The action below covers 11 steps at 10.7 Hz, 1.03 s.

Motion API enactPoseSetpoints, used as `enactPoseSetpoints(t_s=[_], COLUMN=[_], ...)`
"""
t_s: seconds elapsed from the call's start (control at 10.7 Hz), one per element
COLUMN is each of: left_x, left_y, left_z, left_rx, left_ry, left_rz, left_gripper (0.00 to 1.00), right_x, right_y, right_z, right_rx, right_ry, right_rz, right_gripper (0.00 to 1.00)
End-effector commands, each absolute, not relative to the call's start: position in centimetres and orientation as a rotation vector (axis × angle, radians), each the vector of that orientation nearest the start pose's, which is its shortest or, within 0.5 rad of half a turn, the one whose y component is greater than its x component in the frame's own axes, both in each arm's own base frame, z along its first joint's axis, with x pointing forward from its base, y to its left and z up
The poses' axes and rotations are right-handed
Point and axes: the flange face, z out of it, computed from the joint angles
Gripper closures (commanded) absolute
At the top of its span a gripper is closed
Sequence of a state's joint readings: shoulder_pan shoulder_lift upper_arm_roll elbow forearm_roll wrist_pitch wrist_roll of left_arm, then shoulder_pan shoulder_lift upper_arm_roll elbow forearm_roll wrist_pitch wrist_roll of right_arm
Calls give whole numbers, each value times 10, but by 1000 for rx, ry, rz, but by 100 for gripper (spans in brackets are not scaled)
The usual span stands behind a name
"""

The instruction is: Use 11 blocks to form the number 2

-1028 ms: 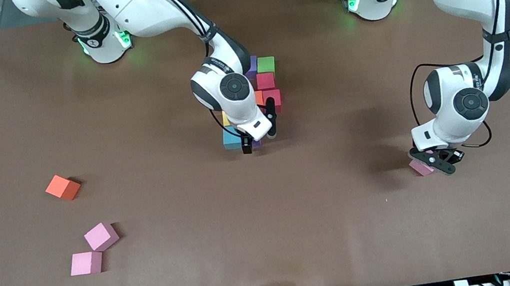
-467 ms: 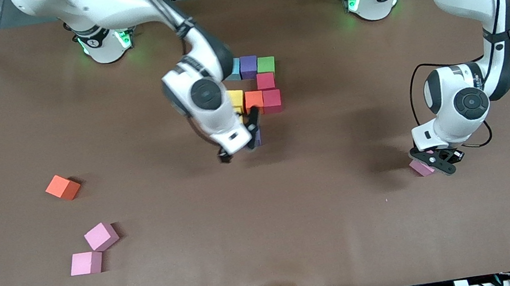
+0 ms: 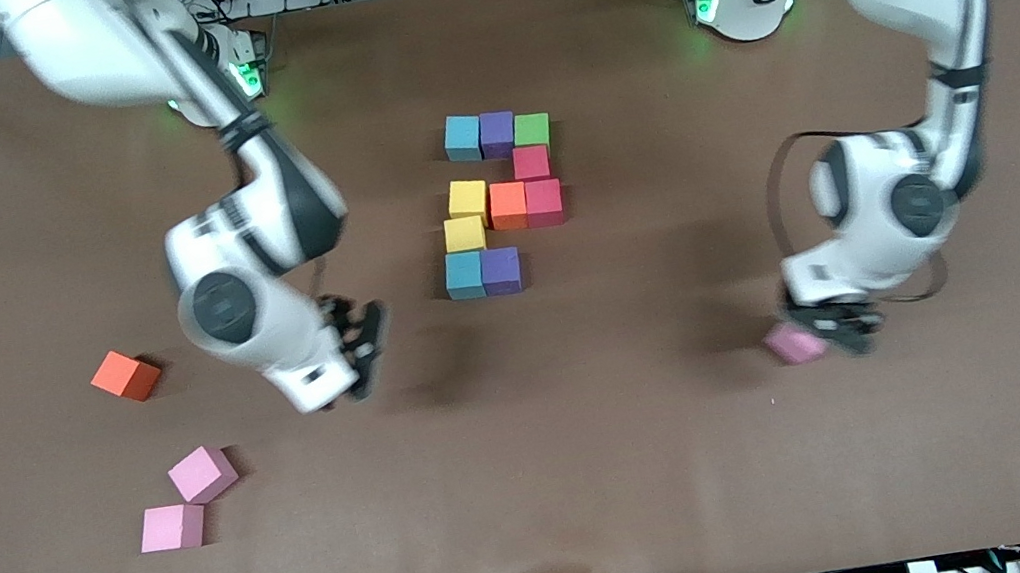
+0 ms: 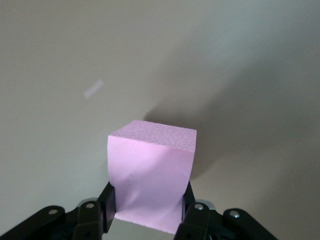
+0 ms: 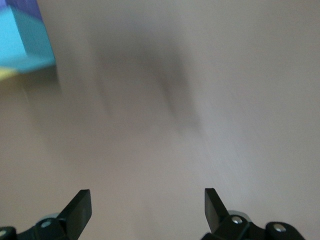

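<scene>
**Right arm swings clear of the digit; left arm has a pink block in its grip**

A second ago the right gripper (image 3: 356,350) hung over the digit's lowest row. It has since swung toward the right arm's end of the table and is now over bare table (image 3: 599,475), between the digit and the loose orange block (image 3: 125,375), with its fingers (image 5: 80,207) spread wide and nothing between them.

With that arm gone, the unfinished number 2 (image 3: 502,202) shows whole: light blue, purple and green across the row nearest the bases, one crimson block under the green, then yellow, orange and crimson, a single yellow, and light blue with purple in the row nearest the camera.

The left gripper (image 3: 826,335) is clamped on a pink block (image 4: 152,172), one finger on each side face. It has carried the block a little toward the digit since half a second ago.

Two more pink blocks (image 3: 188,501) lie touching at a corner, unmoved, nearer the camera than the orange one.
</scene>
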State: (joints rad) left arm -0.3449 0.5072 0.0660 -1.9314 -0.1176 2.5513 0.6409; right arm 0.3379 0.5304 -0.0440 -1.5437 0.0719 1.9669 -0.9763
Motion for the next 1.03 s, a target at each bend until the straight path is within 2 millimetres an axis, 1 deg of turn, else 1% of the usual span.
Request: enactPoseSetpoints(t_s=[0.0, 0.09, 0.19, 0.28, 0.37, 0.47, 0.56, 0.65, 0.75, 0.84, 0.93], left_x=[591, 586, 583, 581, 577, 576, 569, 561, 551, 540, 533], left_y=[-221, -235, -241, -243, -253, -259, -275, -292, -311, -328, -339], left_z=[244, 248, 254, 254, 254, 256, 256, 255, 255, 255, 256], left_rx=[-2844, -2768, -2749, -2745, -2722, -2654, -2597, -2552, -2496, -2461, -2437], left_ry=[1405, 1486, 1511, 1521, 1560, 1610, 1674, 1733, 1797, 1852, 1887], left_rz=[-151, -157, -154, -137, -138, -140, -141, -139, -142, -144, -148], left_gripper=[55, 55, 56, 57, 57, 57, 58, 57, 57, 57, 57], right_x=[654, 649, 643, 631, 616, 600, 585, 573, 563, 557, 555], right_y=[121, 103, 81, 74, 70, 59, 52, 47, 40, 36, 31], right_z=[391, 410, 430, 452, 475, 500, 524, 543, 558, 570, 573], right_rx=[-2549, -2582, -2671, -2758, -2843, -2912, -2954, -2985, -2996, -3003, -3006], right_ry=[-1608, -1525, -1380, -1188, -963, -728, -565, -440, -366, -327, -314], right_rz=[135, 145, 162, 211, 263, 324, 350, 360, 365, 362, 364], right_gripper=[0, 0, 0, 0, 0, 0, 0, 0, 0, 0, 0])
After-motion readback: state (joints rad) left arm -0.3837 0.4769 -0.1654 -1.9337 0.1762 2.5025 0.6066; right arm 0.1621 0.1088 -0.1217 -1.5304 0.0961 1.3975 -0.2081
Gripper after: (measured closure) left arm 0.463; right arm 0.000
